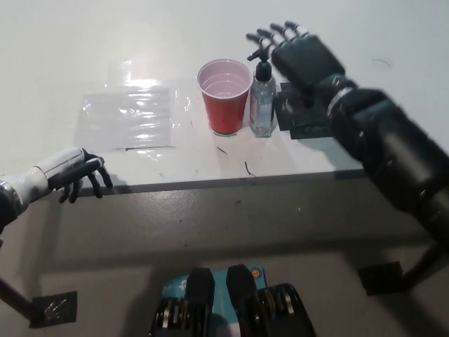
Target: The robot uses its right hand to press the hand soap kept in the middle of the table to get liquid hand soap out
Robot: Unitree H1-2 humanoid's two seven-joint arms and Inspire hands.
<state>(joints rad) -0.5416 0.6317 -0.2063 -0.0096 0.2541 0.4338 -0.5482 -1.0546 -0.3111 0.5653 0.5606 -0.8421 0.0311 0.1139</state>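
Soap bottle, clear with a black pump head, stands upright near the middle of my white table, and I can read no brand or label on it from the head camera. At its nine o'clock, just beside it and perhaps touching, stands a red plastic cup, upright, its pale inside showing. Further toward nine o'clock a clear plastic sheet lies flat on the tabletop, with no print I can make out. My black right hand hangs above the table at the bottle's two o'clock, fingers spread wide and holding nothing; its fingertips reach over toward the pump without clearly resting on it. Beneath the wrist, at the bottle's three o'clock, a dark flat object lies on the table, and I cannot tell what it is. My white left hand sits at the table's near edge, around eight o'clock from the bottle, fingers loosely curled downward and apart, gripping nothing.
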